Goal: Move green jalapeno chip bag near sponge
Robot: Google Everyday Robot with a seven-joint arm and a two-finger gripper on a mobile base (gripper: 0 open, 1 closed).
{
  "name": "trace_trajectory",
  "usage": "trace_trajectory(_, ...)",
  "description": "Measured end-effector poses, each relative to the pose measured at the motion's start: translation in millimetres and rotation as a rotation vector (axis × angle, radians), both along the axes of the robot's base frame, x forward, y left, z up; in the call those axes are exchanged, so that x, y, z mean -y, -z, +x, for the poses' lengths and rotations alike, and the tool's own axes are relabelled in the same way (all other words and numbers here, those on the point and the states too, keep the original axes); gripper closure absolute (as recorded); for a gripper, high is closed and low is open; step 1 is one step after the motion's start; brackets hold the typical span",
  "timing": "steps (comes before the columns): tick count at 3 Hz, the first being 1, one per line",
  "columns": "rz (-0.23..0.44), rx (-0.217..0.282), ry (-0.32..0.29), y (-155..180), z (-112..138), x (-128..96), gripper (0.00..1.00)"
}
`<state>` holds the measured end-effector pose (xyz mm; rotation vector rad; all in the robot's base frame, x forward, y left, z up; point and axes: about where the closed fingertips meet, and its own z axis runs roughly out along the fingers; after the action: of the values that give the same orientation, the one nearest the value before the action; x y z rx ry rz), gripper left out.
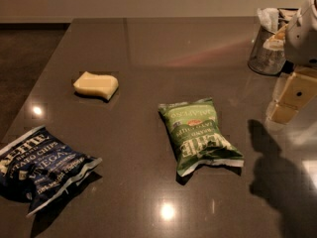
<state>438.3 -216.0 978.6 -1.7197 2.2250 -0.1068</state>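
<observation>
- Currently the green jalapeno chip bag (200,133) lies flat on the dark worktop (163,48), a little right of the centre of the frame. Its long side runs from upper left to lower right.
- The sponge (96,85) rests in the upper left part, well apart from the bag, with bare surface between them.
- The gripper (290,100) hangs at the right edge of the frame, to the upper right of the bag and not touching it. Its jaws are apart.
- I judge that the step in hand is the approach: nothing is held, so the move itself is not yet begun.
- To do it well, the gripper should come down over the middle of the bag and close across its short width. The crinkly foil looks puffed there and gives something to pinch, while the flat sealed ends would probably slip out.
- The bag seems light and the worktop glossy, so a shallow pinch may only push it along. A firm, centred descent seems safer.
- After the lift, the path goes toward the upper left. The bag should be set down just beside the sponge, not on it.
- A dark blue chip bag (42,165) lies in the lower left corner and a mesh cup (267,51) stands in the upper right. Both are off the direct path, I think.
</observation>
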Motion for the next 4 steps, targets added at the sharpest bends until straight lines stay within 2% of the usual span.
trace_trajectory(1,-0.004,0.007,0.002,-0.2,0.2,-1.8,0.00)
trace_trajectory(2,0.024,-0.021,0.016,13.6,2.2,-9.7,0.00)
trace_trajectory(3,0.087,-0.067,0.038,34.7,0.1,-22.1,0.00)
trace_trajectory(4,0.100,-0.074,0.014,54.9,-6.1,-41.1,0.00)
